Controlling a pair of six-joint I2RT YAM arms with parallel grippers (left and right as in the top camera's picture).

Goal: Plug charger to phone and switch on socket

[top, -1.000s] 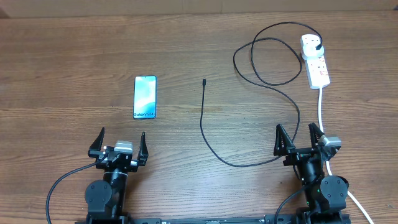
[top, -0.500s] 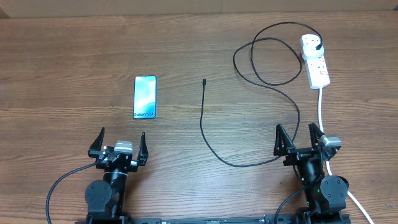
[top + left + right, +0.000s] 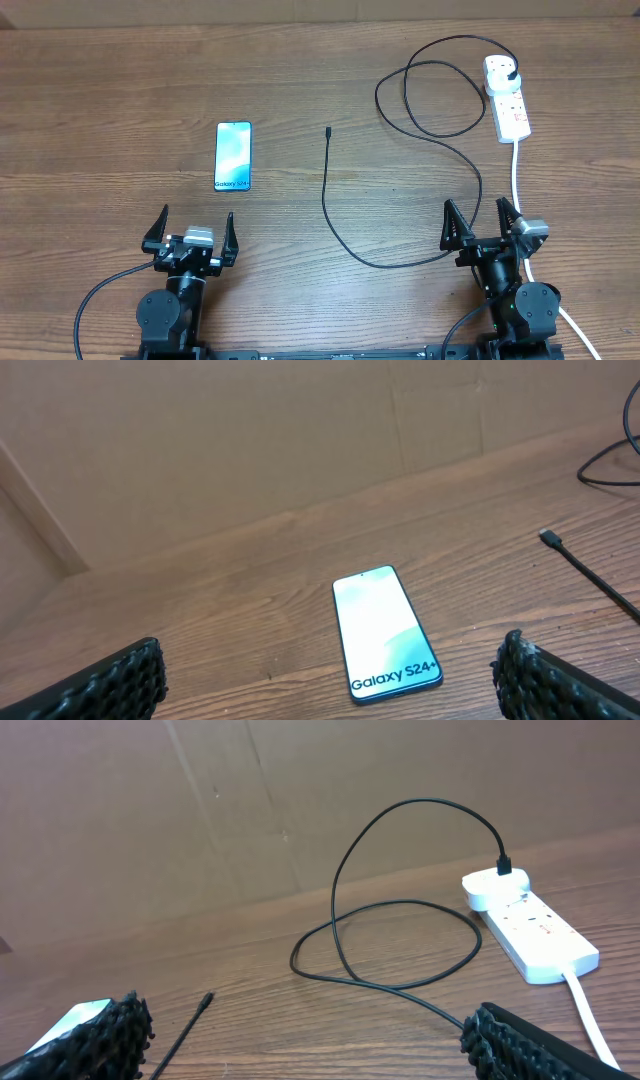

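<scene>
My left fingers (image 3: 160,228) and right fingers (image 3: 453,226) apart at the desk's (image 3: 100,80) near edge, phone (image 3: 233,156) mid-left, charger (image 3: 323,190) tip apart from it, socket (image 3: 507,97) far-right corner

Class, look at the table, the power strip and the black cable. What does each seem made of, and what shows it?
Table: wood or wood-look laminate, matte brown, with grain lines. Power strip: likely white plastic, smooth, with rounded moulded corners. Cable: probably a rubbery plastic sheath, matte black; it bends in loose loops.
</scene>
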